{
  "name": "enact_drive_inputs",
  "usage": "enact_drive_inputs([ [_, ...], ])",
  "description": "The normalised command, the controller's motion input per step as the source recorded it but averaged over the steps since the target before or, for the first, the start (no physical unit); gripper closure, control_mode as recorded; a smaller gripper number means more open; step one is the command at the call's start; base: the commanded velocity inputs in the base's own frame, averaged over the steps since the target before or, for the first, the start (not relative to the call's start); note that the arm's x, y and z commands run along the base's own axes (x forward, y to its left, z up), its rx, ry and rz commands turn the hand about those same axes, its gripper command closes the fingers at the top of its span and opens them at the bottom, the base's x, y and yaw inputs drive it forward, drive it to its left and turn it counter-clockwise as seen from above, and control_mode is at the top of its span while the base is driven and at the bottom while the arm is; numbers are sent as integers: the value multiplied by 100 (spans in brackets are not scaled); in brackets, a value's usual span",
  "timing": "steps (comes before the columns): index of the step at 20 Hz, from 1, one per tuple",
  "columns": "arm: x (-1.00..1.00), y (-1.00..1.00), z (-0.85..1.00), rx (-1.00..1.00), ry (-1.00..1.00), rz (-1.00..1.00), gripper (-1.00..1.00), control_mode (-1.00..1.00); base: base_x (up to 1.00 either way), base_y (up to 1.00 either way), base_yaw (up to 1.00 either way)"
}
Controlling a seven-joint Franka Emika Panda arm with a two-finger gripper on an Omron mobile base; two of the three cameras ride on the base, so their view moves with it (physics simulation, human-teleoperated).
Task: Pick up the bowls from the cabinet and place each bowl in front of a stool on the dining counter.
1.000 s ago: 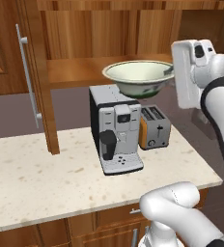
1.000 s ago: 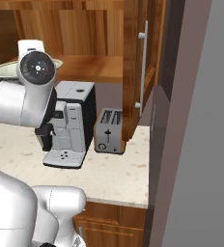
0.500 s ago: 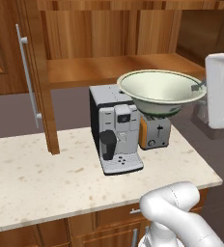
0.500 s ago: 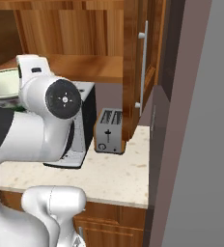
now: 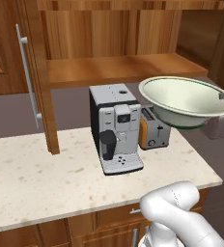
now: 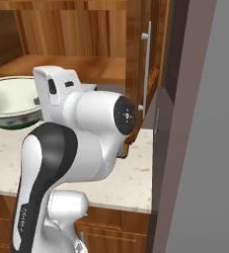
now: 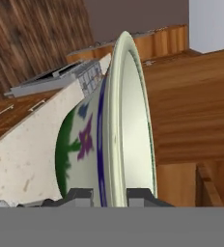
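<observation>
Carrying the cream-white round bowl with the green band away from the warm brown wooden wall cabinet calls for a level, unhurried swing; the tool is clamped on the bowl's rim, one finger outside the wall and the other inside, so a pinch at one edge bears the whole weight and a jerk could twist the bowl loose; my judgement is that the bowl should stay well above the grey and black coffee machine and the orange and silver toaster beside it, since it hangs in the air in front of the toaster and over the speckled stone table. From left to right, the left base view shows the bowl's pale hollow and both appliances behind; the right base view has the white arm covering much of both appliances, yet shows the cabinet door's long silver bar handle; the hand view alone gives the grip itself and a purple and green flower painted on the bowl's outside.
</observation>
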Motion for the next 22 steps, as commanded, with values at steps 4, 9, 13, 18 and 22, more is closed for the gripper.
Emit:
enact_drive_inputs([
  [4, -15, -34, -29, 12, 0, 23, 100, -100, 0, 0, 0],
  [9, 0, -4, -28, 0, 0, 12, 100, -100, 0, 0, 0],
  [13, 3, 4, -8, 0, 0, 0, 100, -100, 0, 0, 0],
  [18, 0, 0, 0, 0, 0, 0, 100, -100, 0, 0, 0],
  [22, -11, 0, -1, 0, 0, 0, 100, -100, 0, 0, 0],
])
